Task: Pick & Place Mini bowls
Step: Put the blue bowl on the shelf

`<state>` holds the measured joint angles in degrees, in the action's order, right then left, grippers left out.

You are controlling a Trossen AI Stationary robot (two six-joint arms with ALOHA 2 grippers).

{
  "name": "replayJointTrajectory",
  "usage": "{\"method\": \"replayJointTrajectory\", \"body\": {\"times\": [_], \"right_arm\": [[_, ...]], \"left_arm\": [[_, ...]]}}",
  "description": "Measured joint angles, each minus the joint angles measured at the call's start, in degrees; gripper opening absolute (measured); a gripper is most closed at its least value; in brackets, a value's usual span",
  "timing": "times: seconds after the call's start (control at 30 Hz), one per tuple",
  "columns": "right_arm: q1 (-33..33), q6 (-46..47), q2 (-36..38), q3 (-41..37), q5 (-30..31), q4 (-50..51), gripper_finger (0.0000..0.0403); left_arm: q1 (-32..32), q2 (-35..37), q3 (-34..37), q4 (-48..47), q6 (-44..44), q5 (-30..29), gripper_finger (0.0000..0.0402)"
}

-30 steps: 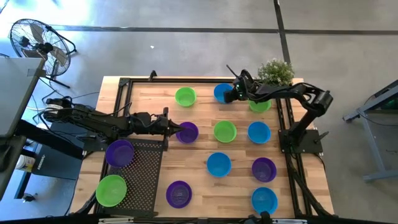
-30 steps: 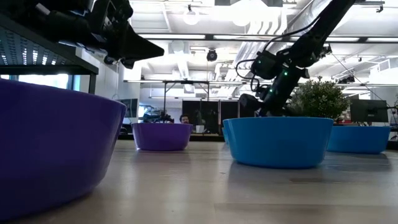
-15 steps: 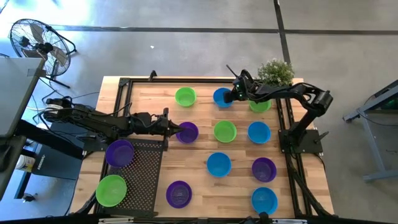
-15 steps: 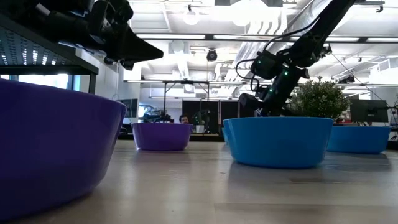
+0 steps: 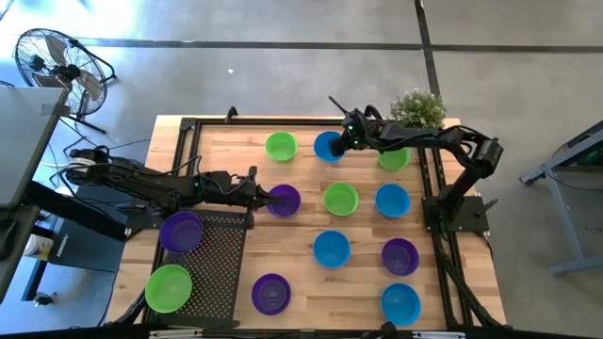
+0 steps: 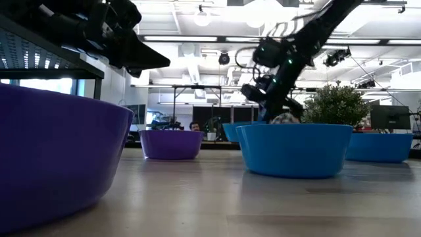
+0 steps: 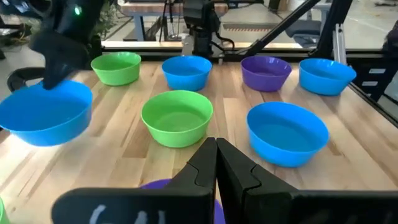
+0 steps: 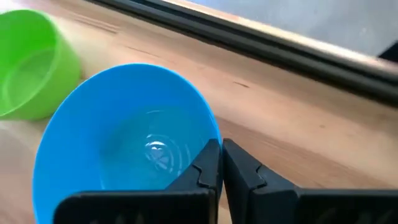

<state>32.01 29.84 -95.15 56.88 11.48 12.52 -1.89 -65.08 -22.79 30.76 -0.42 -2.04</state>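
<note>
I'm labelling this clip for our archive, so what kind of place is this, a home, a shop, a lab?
Most likely a robotics lab or open workshop: two robot arms fixed to a framed wooden table, a bare concrete floor with a floor fan, and ceiling strip lights over rows of desks behind.

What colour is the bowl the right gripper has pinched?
Blue bowl; right gripper shows it best in the right wrist view.

Right gripper (image 8: 221, 163): dark fingers pressed together, pinching the near rim of the blue bowl.
Blue bowl (image 8: 124, 149): tilted, open side facing the camera, inside bare and glossy, a small moulded mark at the centre of its bottom.
Green bowl (image 8: 28, 62): just beside the blue bowl, partly cut off by the picture's edge, also seen tipped.
Table (image 8: 298, 124): light wooden planks beneath both bowls.
Frame rail (image 8: 261, 46): dark bar along the table's far edge.
</note>
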Motion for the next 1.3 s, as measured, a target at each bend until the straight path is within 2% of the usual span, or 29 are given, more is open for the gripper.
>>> {"method": "replayJointTrajectory", "body": {"times": [0.17,0.3,0.5,0.63,0.97,1.3], "right_arm": [[-4.10,-1.58,0.00,6.33,2.36,7.07,0.0003],[-8.09,-3.47,0.00,10.22,4.81,8.65,0.0003],[-15.21,-6.08,0.02,13.39,8.22,8.62,0.0003],[-19.21,-7.55,0.02,14.03,11.07,8.15,0.0002],[-23.70,-10.45,0.02,14.05,11.99,4.55,0.0002],[-24.27,-11.21,0.02,14.04,9.64,3.38,0.0002]], "left_arm": [[0.00,0.00,-4.38,-8.58,1.40,-5.83,0.0008],[0.02,0.00,-9.32,-18.77,5.74,-10.15,0.0041],[0.00,-0.76,-14.72,-26.38,10.68,-11.61,0.0111],[0.00,-1.76,-17.61,-30.25,15.45,-11.66,0.0138],[0.00,-11.43,-26.86,-41.77,19.20,-15.38,0.0143],[-0.91,-16.42,-31.04,-43.45,24.26,-20.41,0.0143]]}}
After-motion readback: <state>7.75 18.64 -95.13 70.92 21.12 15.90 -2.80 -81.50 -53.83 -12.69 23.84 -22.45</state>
